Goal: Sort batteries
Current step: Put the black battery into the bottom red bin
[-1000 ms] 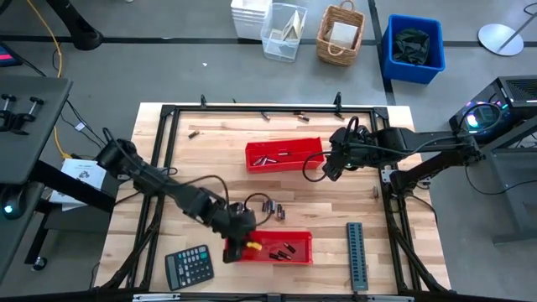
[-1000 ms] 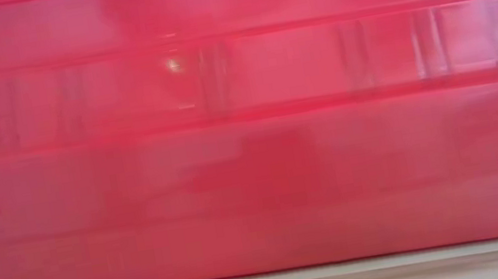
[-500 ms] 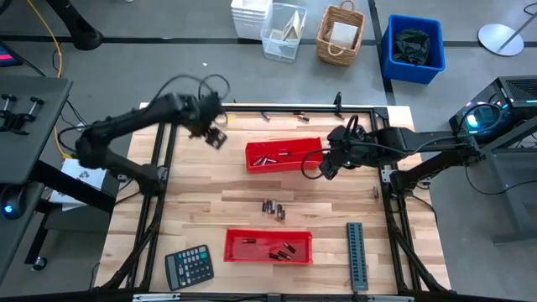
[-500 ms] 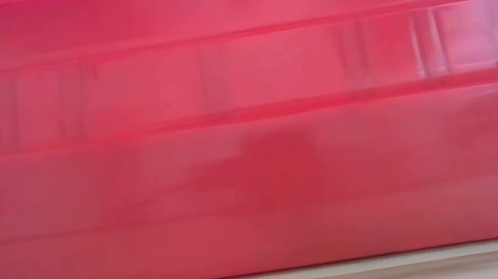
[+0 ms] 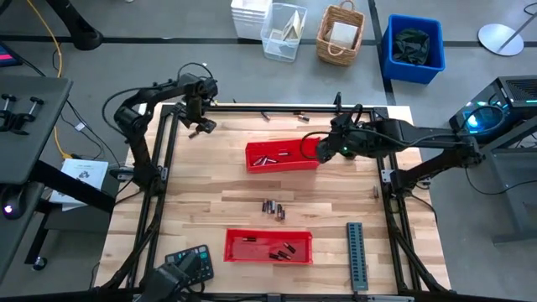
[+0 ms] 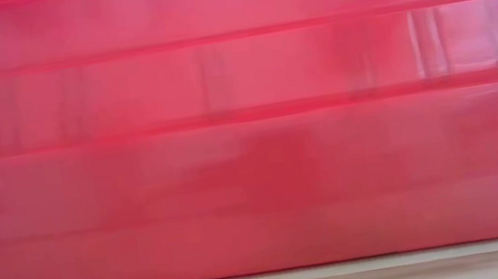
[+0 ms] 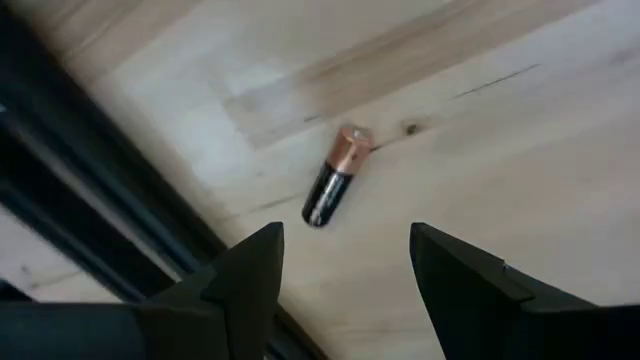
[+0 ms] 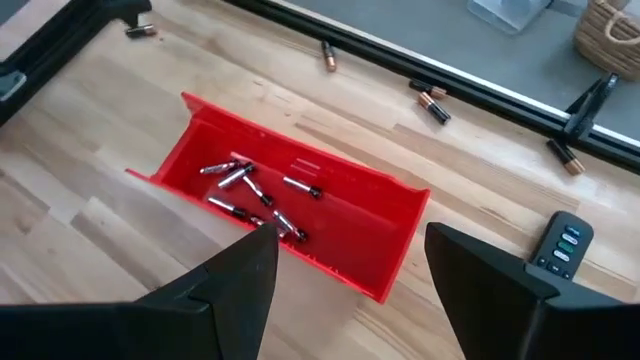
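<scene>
A black-and-copper battery [image 7: 337, 188] lies alone on its side on the wood near the table's far left corner. My left gripper [image 5: 198, 127] hovers over it, open, one finger to either side [image 7: 345, 265], touching nothing. My right gripper [image 5: 323, 151] is open above the right end of the far red tray [image 5: 285, 167]; several batteries [image 8: 255, 190] lie in that tray [image 8: 385, 245]. A small cluster of batteries [image 5: 273, 207] lies mid-table, and more batteries [image 5: 281, 248] lie in the near red tray [image 5: 268, 232].
Loose batteries [image 8: 432, 105] lie along the black frame rail at the far edge. A grey ridged strip [image 5: 356, 256] lies near right, a calculator [image 5: 191, 260] near left, a black-and-blue device [image 8: 562, 245] by the right gripper. A red tray wall [image 6: 252, 159] fills the low view.
My left arm has swung from the near red tray across the table to the far left corner and now hangs over the lone battery. My right gripper has shifted slightly toward the far edge, over the far tray's right end.
</scene>
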